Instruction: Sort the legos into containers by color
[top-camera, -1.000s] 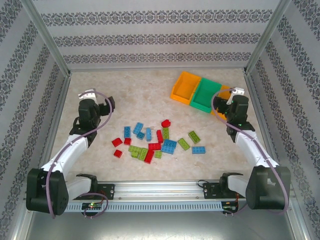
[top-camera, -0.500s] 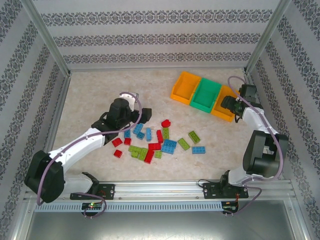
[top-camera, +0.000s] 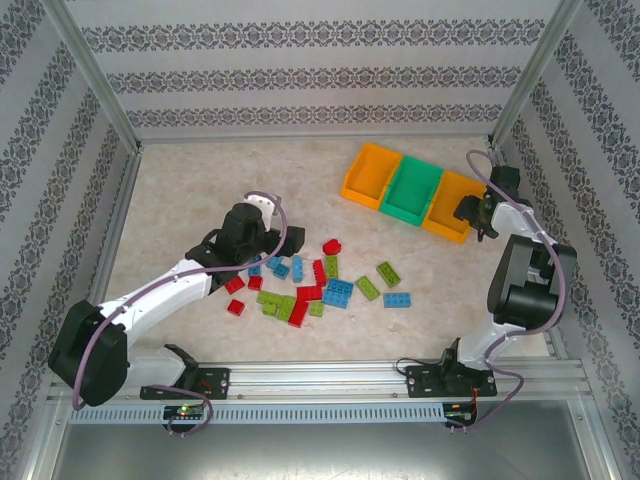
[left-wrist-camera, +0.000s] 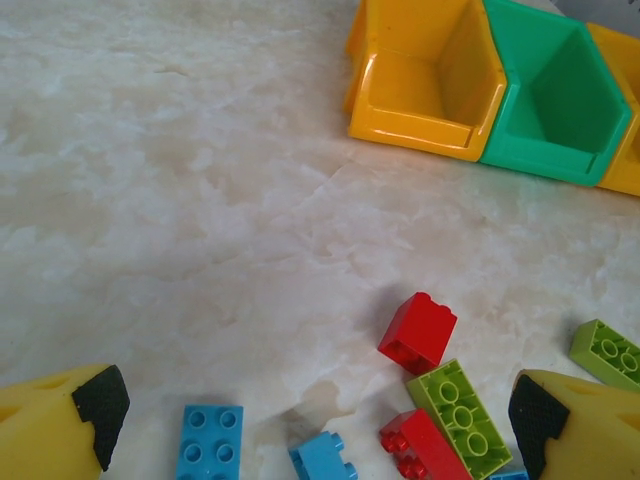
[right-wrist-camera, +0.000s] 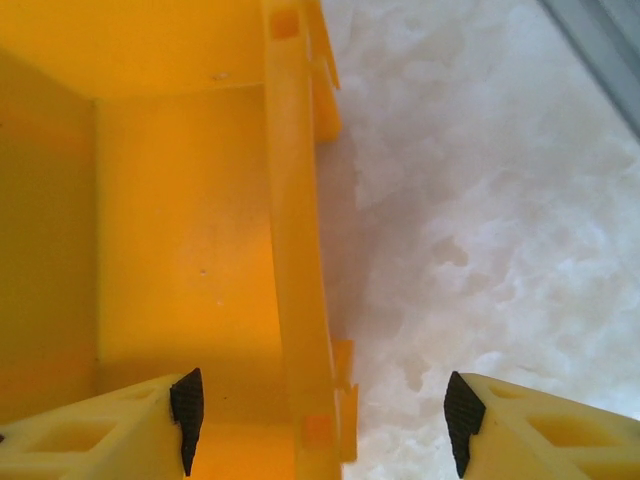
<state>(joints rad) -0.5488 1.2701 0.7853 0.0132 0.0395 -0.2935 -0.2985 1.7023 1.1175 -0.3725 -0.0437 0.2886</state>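
Between and ahead of spread jaws of left gripper (left-wrist-camera: 312, 412): small red plastic brick (left-wrist-camera: 418, 330), light blue studded brick (left-wrist-camera: 210, 445), light green studded brick (left-wrist-camera: 458, 415), on marbled table (left-wrist-camera: 200, 200). Likely light, stiff, slick; pinch flat sides. Right gripper (right-wrist-camera: 322, 412), jaws spread, straddles wall of orange plastic bin (right-wrist-camera: 295, 250).

High rear overview; left wrist low toward the containers (left-wrist-camera: 540, 165); right wrist close above right orange bin (right-wrist-camera: 292, 220).

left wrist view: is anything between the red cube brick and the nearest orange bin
Nothing visible stands in the way. Only bare table lies between the red brick and the nearest orange bin.
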